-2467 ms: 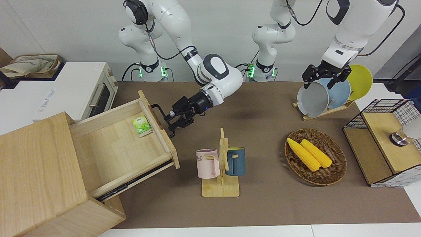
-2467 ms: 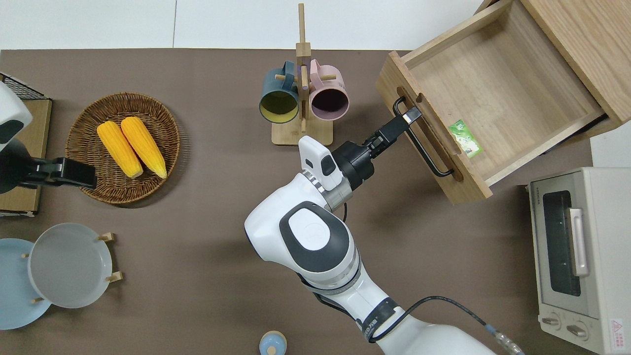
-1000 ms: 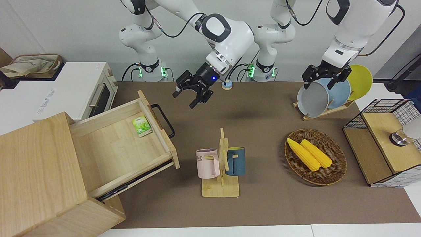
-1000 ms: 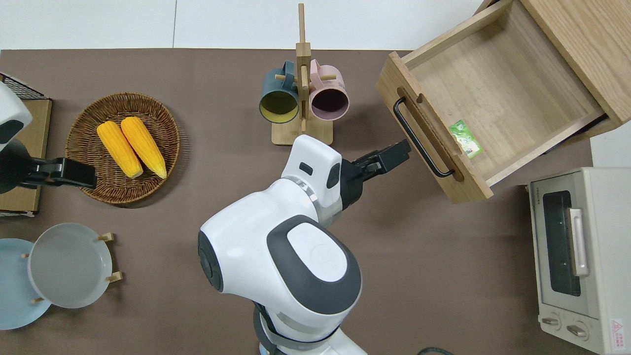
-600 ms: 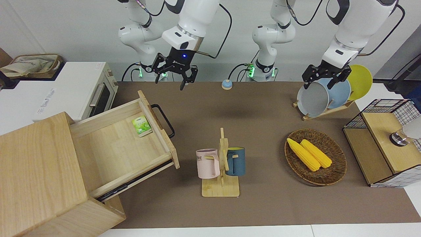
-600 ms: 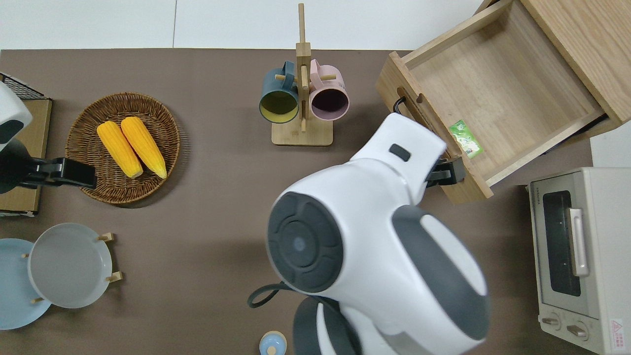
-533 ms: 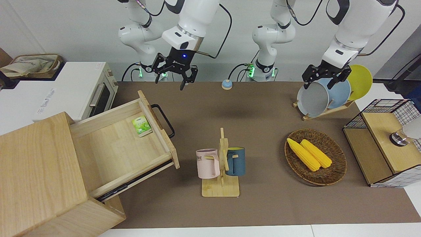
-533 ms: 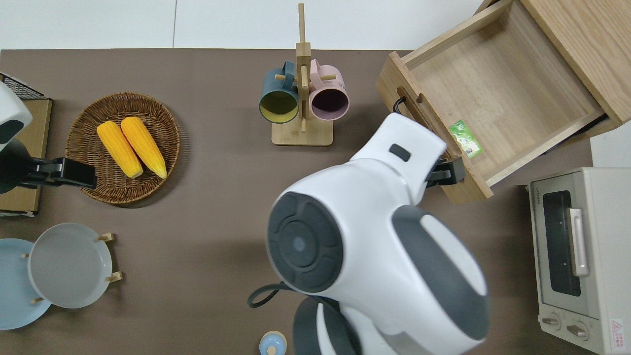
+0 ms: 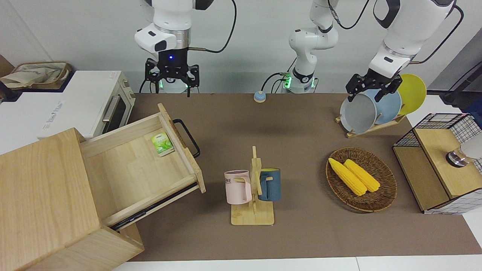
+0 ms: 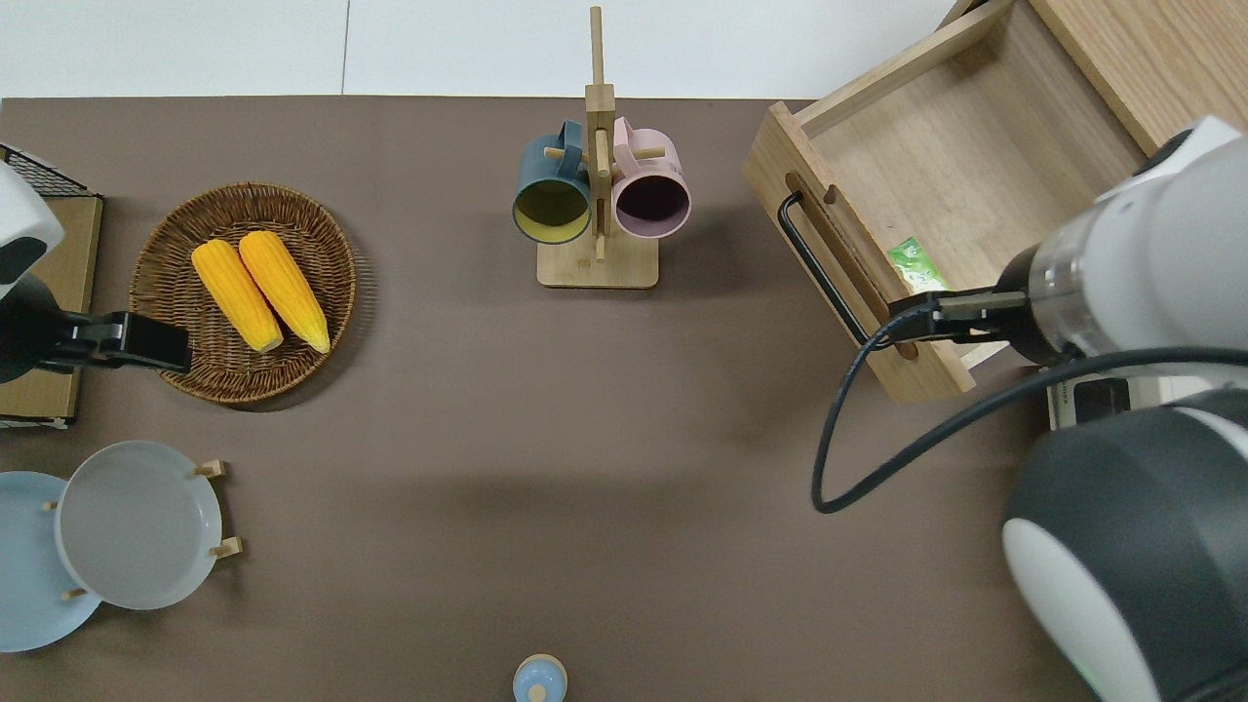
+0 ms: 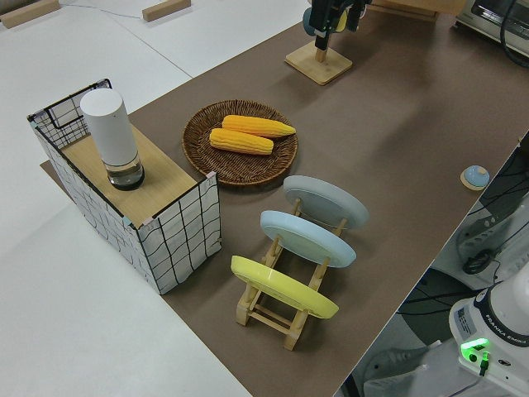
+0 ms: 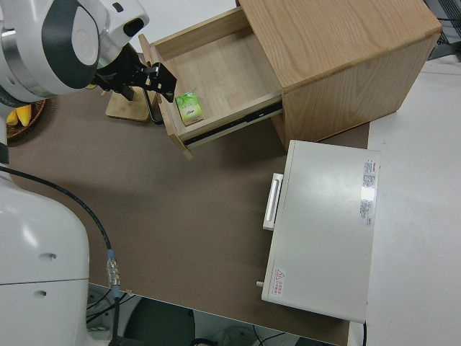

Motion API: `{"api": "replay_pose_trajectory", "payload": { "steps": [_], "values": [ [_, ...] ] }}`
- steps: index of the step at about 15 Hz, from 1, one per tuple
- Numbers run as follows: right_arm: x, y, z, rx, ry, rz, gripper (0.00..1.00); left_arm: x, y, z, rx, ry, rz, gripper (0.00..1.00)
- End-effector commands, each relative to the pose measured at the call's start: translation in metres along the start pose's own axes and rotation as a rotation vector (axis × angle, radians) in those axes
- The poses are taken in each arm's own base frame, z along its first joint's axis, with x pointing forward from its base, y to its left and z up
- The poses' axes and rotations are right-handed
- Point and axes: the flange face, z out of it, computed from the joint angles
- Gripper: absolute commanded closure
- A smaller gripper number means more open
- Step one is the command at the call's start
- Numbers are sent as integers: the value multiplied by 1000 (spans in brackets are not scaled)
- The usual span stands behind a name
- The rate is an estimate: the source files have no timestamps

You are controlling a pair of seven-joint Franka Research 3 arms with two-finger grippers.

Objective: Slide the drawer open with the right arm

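Light-wood drawer [image 9: 135, 165] stands pulled out, black bar handle [image 9: 187, 137] free; right pincer [image 9: 172, 81] spread, raised clear.

We could read "ME" on the pink mug [image 9: 238, 187] and "FRANKA EMIKA" on an arm base [image 11: 496, 327]. The print on the oven [image 9: 52, 113] and the green packet [image 9: 162, 143] was not readable.

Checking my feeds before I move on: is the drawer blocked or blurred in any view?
Front view: the drawer and its handle are sharp and unblocked. Overhead view: the right arm, close to the lens and soft, hides part of the drawer. Right side view: the arm crosses part of the drawer front.
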Motion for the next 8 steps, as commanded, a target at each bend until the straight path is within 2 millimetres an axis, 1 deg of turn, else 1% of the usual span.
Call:
{"api": "replay_pose_trajectory", "payload": {
  "steps": [1,3,5,6,8],
  "values": [
    [9,43,7,94,-7,-9,11,1,-1,-3,16,-7,11,7],
    [12,55,12,92,-11,-21,11,1,-1,-4,16,-5,11,7],
    [18,61,24,95,-31,-15,11,1,-1,-4,16,-5,11,7],
    [19,66,27,92,-36,-7,11,1,-1,-3,16,-7,11,7],
    [21,69,31,82,-41,-4,11,1,-1,-4,16,-5,11,7]
  ]
}}
